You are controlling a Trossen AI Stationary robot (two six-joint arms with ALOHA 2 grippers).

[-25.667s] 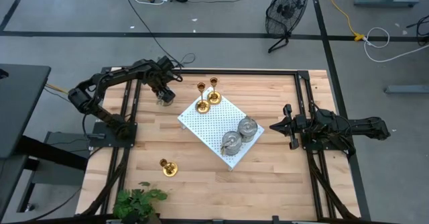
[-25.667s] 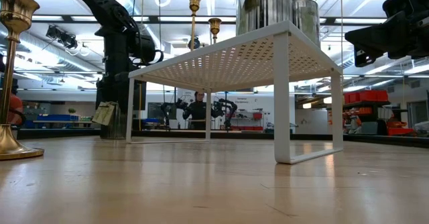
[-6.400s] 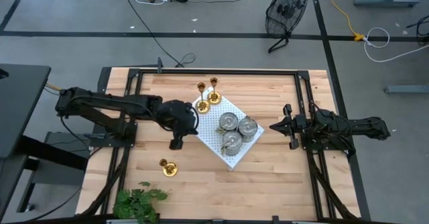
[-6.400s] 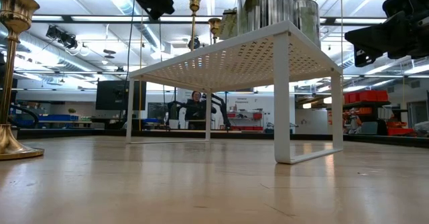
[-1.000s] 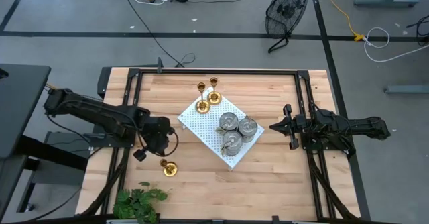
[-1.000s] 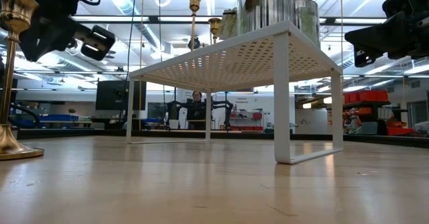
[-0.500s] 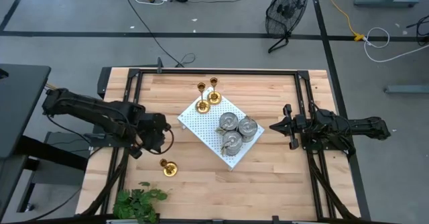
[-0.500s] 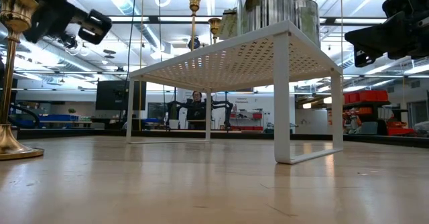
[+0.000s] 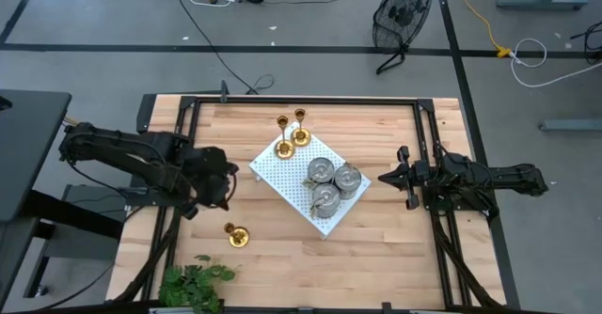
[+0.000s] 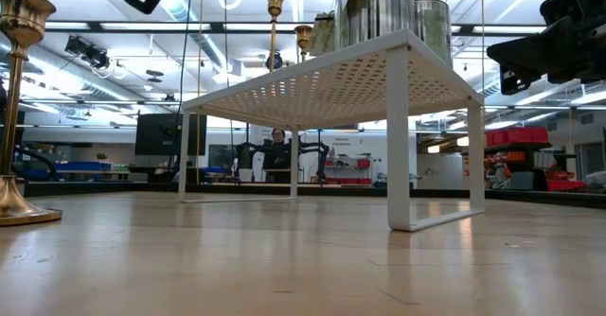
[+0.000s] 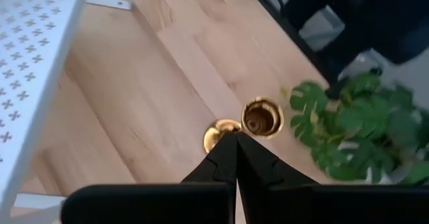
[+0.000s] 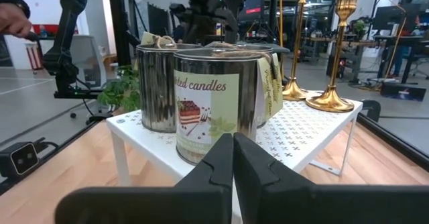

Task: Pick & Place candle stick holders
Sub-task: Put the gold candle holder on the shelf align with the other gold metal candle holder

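One shiny brass candle stick holder (image 9: 235,235) with a round base stands alone on the wooden surface (image 9: 376,239), near the green leafy plant (image 9: 193,286); two more brass ones and three silver-grey cylindrical tins sit on the white perforated board (image 9: 282,178). The left end effector (image 9: 224,184) hovers above it, fingers pressed together and empty. To do this well it should spread its fingers, centre on the thin stem and descend squarely. Against a second ago, it has pulled back and risen. The right end effector (image 9: 384,177) waits closed, empty.
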